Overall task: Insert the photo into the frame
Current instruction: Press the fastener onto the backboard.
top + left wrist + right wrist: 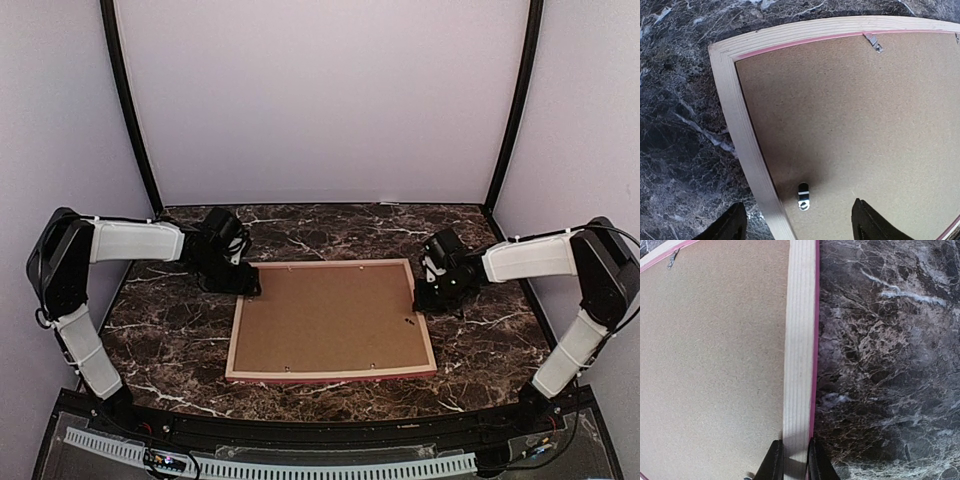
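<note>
Marble table, arms angled inward, left gripper wide over frame corner, right gripper pinching its rail.

Work surface: table with a dark brown marble-pattern top and white veining. Enclosure: plain pale back wall and side walls — matte, unmarked. Two black uprights stand at the rear corners. Lighting is even and diffuse.

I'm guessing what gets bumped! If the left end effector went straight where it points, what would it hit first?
Probably the frame: its rail lies right ahead of the open left end effector. Depth is unclear.
</note>
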Tool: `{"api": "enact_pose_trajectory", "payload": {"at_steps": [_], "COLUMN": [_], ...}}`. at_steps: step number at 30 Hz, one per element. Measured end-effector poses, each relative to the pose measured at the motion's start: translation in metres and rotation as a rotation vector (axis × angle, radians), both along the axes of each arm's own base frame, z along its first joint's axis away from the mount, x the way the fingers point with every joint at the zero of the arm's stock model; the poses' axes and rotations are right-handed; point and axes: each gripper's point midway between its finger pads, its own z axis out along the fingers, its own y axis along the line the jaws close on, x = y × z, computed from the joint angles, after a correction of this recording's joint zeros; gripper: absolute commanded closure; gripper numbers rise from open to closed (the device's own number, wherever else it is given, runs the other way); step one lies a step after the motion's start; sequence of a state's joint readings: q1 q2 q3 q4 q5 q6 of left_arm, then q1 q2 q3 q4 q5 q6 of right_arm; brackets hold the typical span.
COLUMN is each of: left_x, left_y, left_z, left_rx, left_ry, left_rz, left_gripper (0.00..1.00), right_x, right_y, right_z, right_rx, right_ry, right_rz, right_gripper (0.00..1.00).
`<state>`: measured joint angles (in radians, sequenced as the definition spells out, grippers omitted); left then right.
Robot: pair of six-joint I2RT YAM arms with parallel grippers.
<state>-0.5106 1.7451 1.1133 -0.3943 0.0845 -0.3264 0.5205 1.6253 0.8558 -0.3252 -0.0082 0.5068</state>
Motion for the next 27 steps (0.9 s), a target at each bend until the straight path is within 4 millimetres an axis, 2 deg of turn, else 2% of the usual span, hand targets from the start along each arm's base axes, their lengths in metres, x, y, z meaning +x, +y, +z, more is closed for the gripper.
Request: {"api": "enact_pose_trajectory", "payload": {"at_steps": [9,27], "left_x": [-0.002,0.006], "left_y": [0.005,0.005], "left_z": [-0.019,-0.027], "left_rx": [0.063,0.082], "left_ry": [0.054,0.075], "left_rz": [-0.025,0.006], "left_gripper": [0.34,0.62], "right_x": [0.000,-0.001], "right_y": [-0.001,0.000], "right_z": [0.000,0.000], "right_rx": [0.015,0.034], "right_ry": [0.009,0.020], "right_rz": [0.014,0.019], "right_gripper": [0.92,0.93]}}
